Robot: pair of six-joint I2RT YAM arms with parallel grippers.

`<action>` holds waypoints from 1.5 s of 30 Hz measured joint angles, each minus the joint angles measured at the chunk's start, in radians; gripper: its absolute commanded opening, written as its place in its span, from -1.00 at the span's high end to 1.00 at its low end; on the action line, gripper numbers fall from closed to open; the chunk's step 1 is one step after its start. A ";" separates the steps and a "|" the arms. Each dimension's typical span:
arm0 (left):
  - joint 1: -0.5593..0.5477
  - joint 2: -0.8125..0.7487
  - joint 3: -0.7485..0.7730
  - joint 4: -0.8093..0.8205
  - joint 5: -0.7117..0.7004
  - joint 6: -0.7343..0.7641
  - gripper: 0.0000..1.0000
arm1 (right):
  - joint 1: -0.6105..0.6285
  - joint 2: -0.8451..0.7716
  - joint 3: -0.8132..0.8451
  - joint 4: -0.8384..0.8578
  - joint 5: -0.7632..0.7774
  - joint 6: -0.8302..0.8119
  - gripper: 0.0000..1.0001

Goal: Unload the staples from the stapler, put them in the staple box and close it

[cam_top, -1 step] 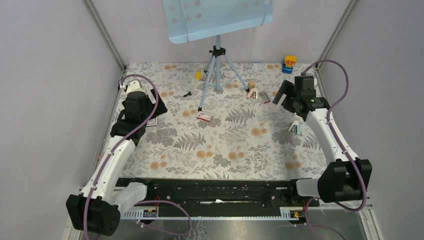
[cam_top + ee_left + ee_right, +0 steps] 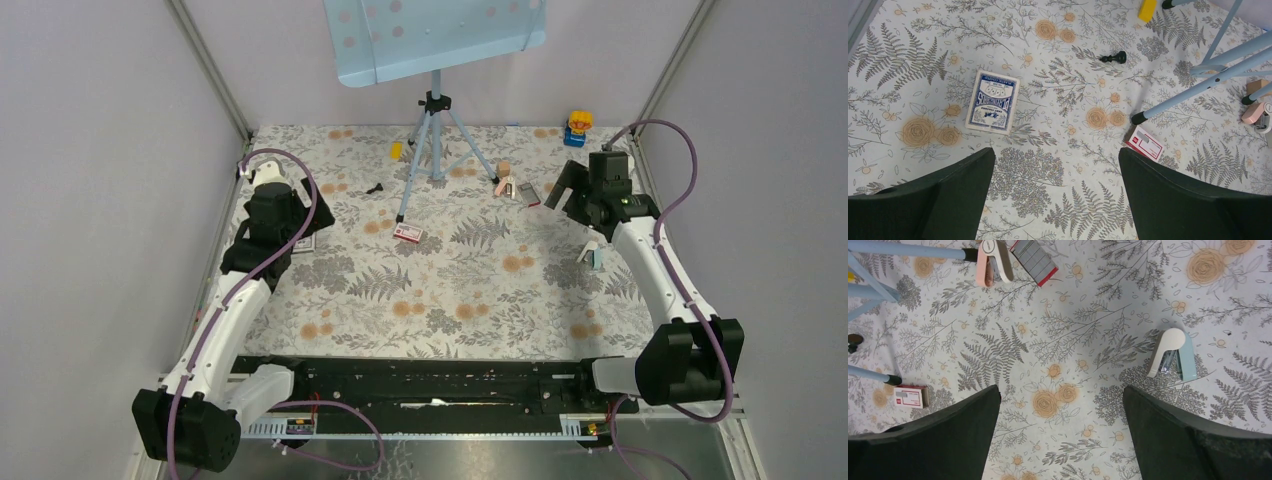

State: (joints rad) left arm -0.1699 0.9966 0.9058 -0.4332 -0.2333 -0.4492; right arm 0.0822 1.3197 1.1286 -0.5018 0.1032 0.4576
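The small pink stapler (image 2: 507,186) lies at the back of the floral table (image 2: 450,290), just right of the tripod's foot. In the right wrist view the stapler (image 2: 993,262) is at the top left, its pale upper arm lifted off its pink base. It also shows at the right edge of the left wrist view (image 2: 1252,113). I cannot make out the staples inside it. My right gripper (image 2: 565,200) hovers open to the right of it, with bare cloth between the fingers (image 2: 1061,389). My left gripper (image 2: 283,228) hangs open far to the left, also over bare cloth (image 2: 1055,152).
A grey ribbed slab with a red edge (image 2: 1033,260) lies beside the stapler. A blue-and-white stapler (image 2: 1173,355) lies near the right arm. A red-and-white box (image 2: 408,234), a card deck (image 2: 993,101), a black chess piece (image 2: 1113,58) and a tripod stand (image 2: 435,140) are also here.
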 measured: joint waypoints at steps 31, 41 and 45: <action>0.020 0.037 -0.016 -0.015 0.047 -0.005 -0.97 | 0.002 0.612 0.443 0.011 -0.218 -0.138 -0.07; 0.042 0.060 -0.016 -0.013 0.100 -0.005 -0.97 | 0.049 0.804 0.610 0.026 -0.240 -0.183 0.01; 0.057 0.060 -0.016 -0.008 0.112 -0.005 -0.98 | 0.060 0.856 0.643 0.050 -0.252 -0.193 0.08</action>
State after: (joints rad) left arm -0.1131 1.0561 0.8898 -0.4412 -0.1215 -0.4545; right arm 0.1417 2.1761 1.7714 -0.4519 -0.1490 0.2649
